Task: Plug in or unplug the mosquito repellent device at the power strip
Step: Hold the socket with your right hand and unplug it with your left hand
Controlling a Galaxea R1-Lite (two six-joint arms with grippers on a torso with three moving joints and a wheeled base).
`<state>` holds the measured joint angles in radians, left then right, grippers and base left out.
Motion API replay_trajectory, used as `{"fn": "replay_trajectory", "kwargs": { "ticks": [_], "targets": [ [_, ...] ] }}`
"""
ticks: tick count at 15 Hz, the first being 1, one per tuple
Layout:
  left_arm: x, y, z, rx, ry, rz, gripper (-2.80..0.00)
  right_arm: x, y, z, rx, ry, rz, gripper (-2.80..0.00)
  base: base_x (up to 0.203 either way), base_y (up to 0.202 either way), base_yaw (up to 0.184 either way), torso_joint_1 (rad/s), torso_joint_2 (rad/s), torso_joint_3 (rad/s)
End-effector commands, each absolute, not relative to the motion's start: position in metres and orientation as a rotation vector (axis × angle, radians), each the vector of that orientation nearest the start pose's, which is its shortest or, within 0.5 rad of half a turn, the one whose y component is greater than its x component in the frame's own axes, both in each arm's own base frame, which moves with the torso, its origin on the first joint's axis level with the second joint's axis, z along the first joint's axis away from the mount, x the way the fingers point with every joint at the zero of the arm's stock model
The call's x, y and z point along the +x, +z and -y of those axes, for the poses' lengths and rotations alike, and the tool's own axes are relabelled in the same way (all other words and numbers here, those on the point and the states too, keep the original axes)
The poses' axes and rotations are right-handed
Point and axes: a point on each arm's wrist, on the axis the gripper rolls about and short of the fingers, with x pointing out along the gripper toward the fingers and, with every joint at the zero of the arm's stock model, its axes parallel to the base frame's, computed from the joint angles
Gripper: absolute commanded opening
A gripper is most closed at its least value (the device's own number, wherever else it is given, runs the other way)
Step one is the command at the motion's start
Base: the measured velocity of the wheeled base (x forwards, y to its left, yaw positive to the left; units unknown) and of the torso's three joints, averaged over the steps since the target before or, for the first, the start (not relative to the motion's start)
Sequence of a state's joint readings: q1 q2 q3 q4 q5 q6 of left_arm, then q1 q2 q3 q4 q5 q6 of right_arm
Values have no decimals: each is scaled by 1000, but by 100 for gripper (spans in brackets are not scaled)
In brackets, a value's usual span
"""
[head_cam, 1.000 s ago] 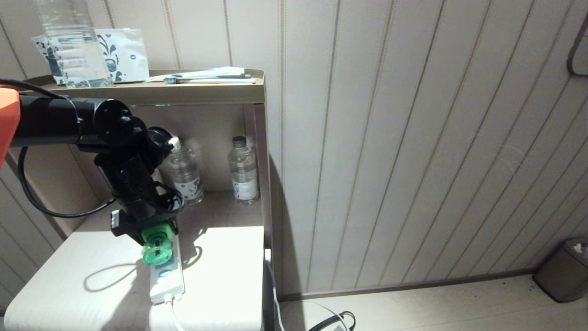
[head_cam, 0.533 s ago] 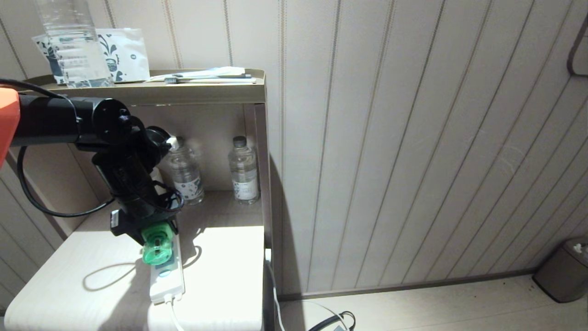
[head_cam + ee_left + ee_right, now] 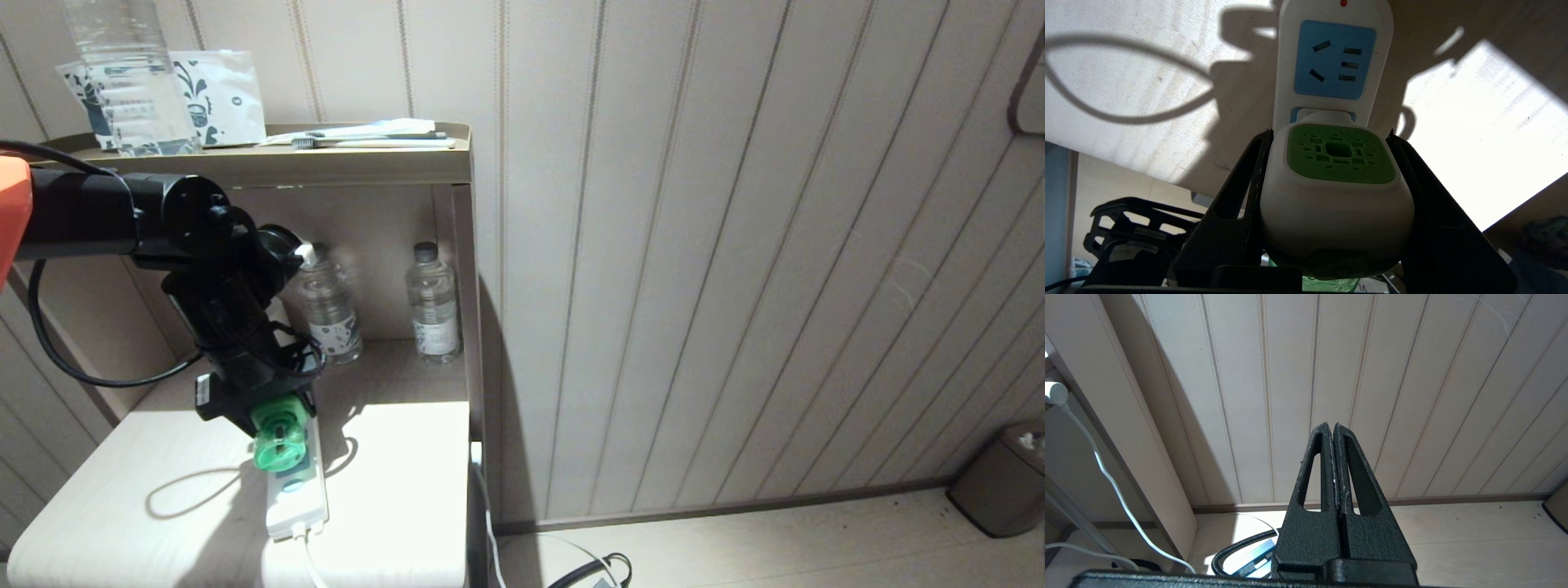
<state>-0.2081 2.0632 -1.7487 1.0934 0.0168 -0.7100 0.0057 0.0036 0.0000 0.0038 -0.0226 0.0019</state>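
The mosquito repellent device (image 3: pixel 1337 175), white with a green vented centre, stands on the power strip (image 3: pixel 1335 61), its plug end against a blue socket face; its pins are hidden. Beyond it one blue socket is free. My left gripper (image 3: pixel 1329 134) is shut on the device, a black finger pressed on each white side. In the head view the device's green bottle (image 3: pixel 277 441) sticks out below the left gripper (image 3: pixel 261 404), over the power strip (image 3: pixel 298 494) on the white lower shelf. My right gripper (image 3: pixel 1331 426) is shut and empty, low by the panelled wall, out of the head view.
Two clear water bottles (image 3: pixel 433 302) (image 3: pixel 326 306) stand at the back of the shelf. The upper shelf (image 3: pixel 326 163) overhangs the arm. The strip's white cable (image 3: pixel 310 563) runs off the front edge. A bin (image 3: pixel 1000 478) stands on the floor at right.
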Motion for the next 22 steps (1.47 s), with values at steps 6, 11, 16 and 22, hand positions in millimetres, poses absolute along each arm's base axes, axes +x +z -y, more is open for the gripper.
{"fn": "replay_trajectory", "kwargs": {
  "ticks": [6, 11, 16, 22],
  "targets": [
    [339, 182, 72, -429, 341, -1380, -280, -23, 75, 1, 1, -19, -9, -280, 0, 0, 0, 0, 0, 0],
    [341, 184, 73, -431, 335, -1362, -280, -44, 164, 0, 1, 1, 130, -280, 0, 0, 0, 0, 0, 0],
    [337, 184, 101, -382, 265, -1375, -280, 9, 232, -5, 11, 222, -69, -280, 0, 0, 0, 0, 0, 0],
    [343, 187, 115, -378, 243, -1353, -280, 81, 252, -23, 68, 542, -275, -280, 0, 0, 0, 0, 0, 0]
  ]
}}
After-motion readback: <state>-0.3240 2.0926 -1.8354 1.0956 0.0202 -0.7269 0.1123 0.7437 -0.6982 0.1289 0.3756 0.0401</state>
